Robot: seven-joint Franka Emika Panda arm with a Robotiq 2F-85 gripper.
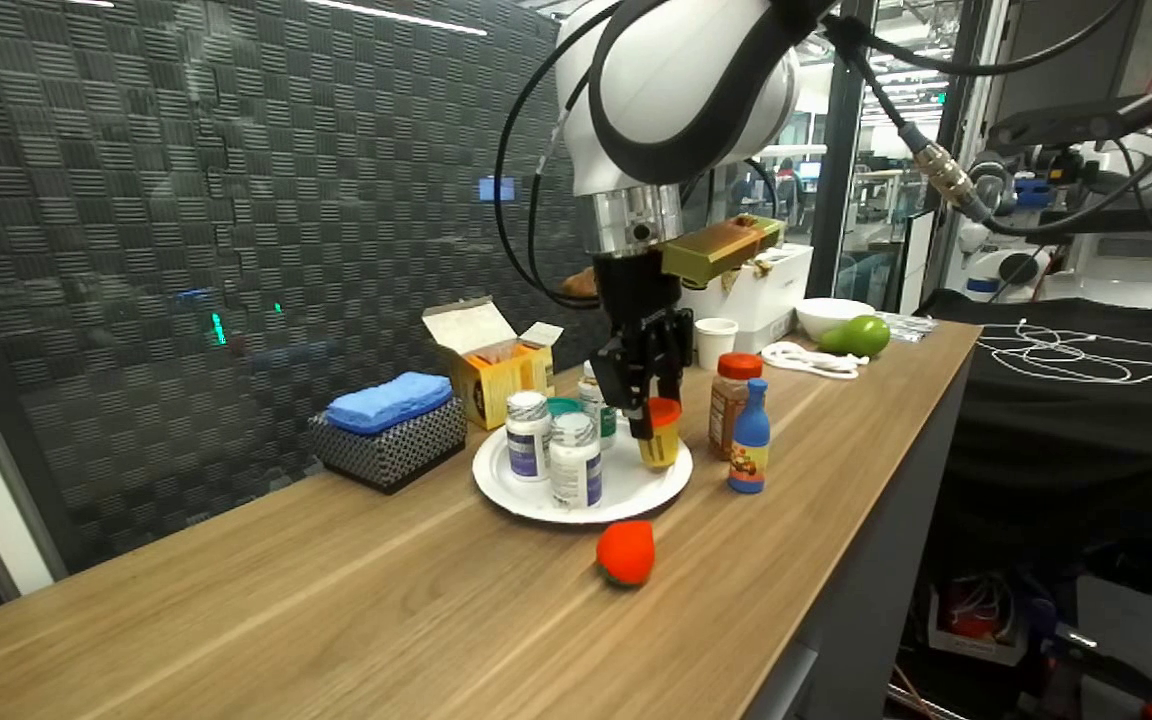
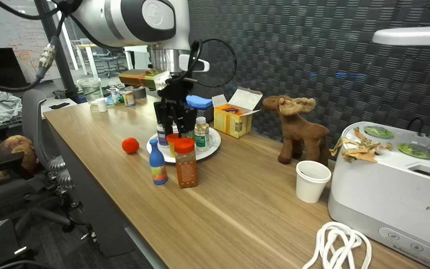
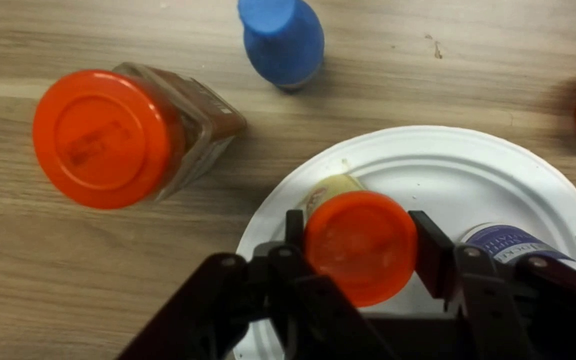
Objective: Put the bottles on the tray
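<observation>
Your fingers (image 3: pixel 295 230) squeeze the yellow bottle (image 1: pixel 661 449) by its red lid (image 3: pixel 360 247), probably so you can stand it up straight on the round white tray (image 1: pixel 621 480).

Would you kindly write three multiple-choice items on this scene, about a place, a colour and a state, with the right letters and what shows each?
1. Where is the blue bottle relative to the tray?
A) On it
B) Beside it
C) Under it

2. What colour is the lid of the yellow jar?
A) White
B) Green
C) Orange-red

3. What is the gripper doing?
A) Gripping the yellow jar
B) Gripping the blue bottle
C) Standing wide open

Right letters:
1: B, since the wrist view shows a gap between it and the tray.
2: C, as the lid looks orange-red in all three views.
3: A, for the wrist view shows a finger against each side of the lid.
</observation>
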